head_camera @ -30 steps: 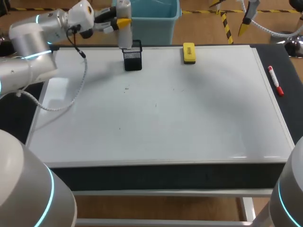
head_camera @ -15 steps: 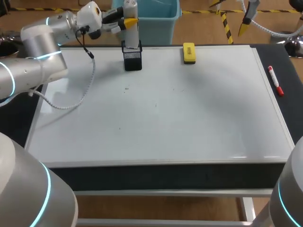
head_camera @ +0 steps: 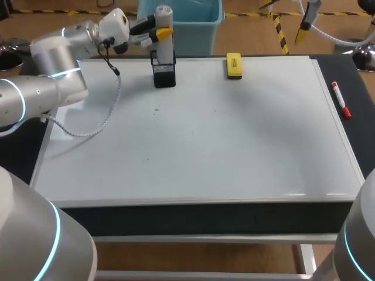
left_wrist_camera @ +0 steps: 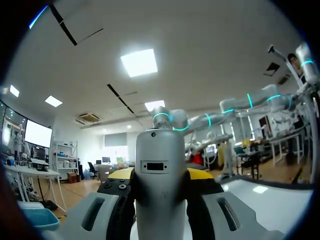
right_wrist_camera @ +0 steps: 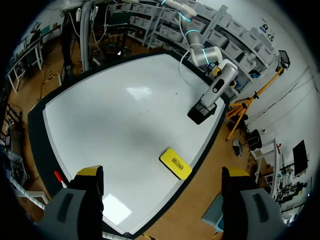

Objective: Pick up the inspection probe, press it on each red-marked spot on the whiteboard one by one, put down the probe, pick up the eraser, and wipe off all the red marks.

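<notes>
While probe (head_camera: pixel 167 49) at holder (head_camera: pixel 164 76), eraser (head_camera: pixel 234 65) nr.

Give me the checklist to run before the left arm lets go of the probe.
1. Left gripper shut on probe: ok.
2. Probe upright over holder, lower end inside it: ok.
3. Probe seated on the holder's bottom: cannot tell.
4. Eraser lying free on whiteboard, apart from holder: ok.
5. Right gripper open, high above the whiteboard: ok.
6. Red marks to wipe: cannot tell; only faint dark specks show.
</notes>
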`<act>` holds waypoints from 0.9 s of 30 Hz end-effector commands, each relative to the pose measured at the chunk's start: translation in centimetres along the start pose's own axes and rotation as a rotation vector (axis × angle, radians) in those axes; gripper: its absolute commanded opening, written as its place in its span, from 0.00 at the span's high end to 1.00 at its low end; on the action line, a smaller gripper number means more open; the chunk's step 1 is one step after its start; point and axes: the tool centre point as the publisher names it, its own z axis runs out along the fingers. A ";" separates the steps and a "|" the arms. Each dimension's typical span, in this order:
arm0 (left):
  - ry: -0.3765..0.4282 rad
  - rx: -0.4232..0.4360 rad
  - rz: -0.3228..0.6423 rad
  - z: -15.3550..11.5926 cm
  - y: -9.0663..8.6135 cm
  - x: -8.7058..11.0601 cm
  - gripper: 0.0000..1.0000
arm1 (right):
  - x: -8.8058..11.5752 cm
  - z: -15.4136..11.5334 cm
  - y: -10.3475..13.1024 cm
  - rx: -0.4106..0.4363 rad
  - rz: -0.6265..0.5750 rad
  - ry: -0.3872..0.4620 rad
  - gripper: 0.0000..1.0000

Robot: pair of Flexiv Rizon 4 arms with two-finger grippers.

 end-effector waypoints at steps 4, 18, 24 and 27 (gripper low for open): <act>0.002 0.000 -0.001 -0.3 1.0 -0.5 1.00 | 0.0 -0.1 0.0 0.004 -0.001 0.004 0.00; -0.023 0.007 -0.014 -1.7 3.0 -0.9 1.00 | 0.0 -0.1 0.0 0.004 -0.001 0.004 0.00; -0.017 0.019 -0.020 -1.6 3.7 -1.1 1.00 | 0.0 -0.1 0.0 0.004 -0.001 0.004 0.00; -0.014 0.016 -0.022 -1.5 3.9 -1.3 1.00 | 0.0 -0.1 0.0 0.004 -0.001 0.004 0.00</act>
